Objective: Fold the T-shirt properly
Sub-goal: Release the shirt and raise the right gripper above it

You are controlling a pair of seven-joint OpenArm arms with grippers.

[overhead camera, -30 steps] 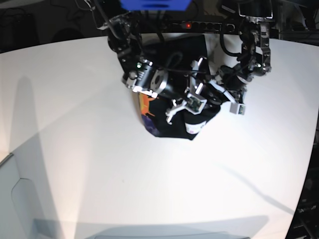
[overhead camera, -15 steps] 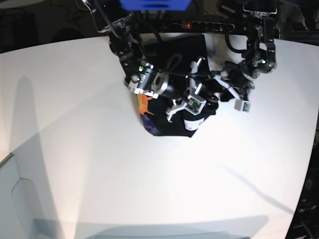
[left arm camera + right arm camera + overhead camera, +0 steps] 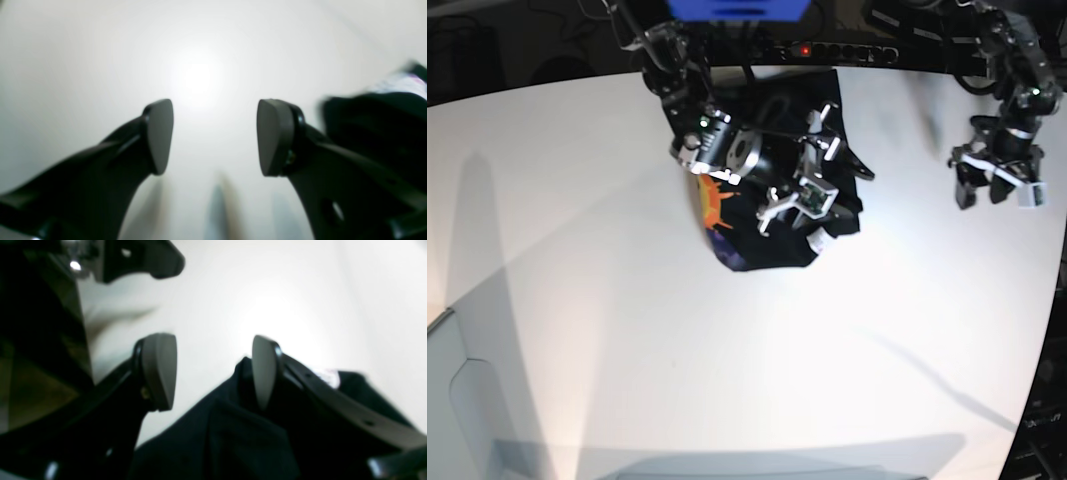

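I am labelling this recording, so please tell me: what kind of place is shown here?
Probably a robotics lab or test bench: a wide bare white table, two black robot arms whose left gripper and right gripper are open, and cables along a dark back edge.

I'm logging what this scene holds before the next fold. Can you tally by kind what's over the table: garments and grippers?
Garments: 1, the black T-shirt, bunched on the white table.
Grippers: 2, the right gripper open over the shirt, the left gripper open, apart from the shirt.
Total: 3.
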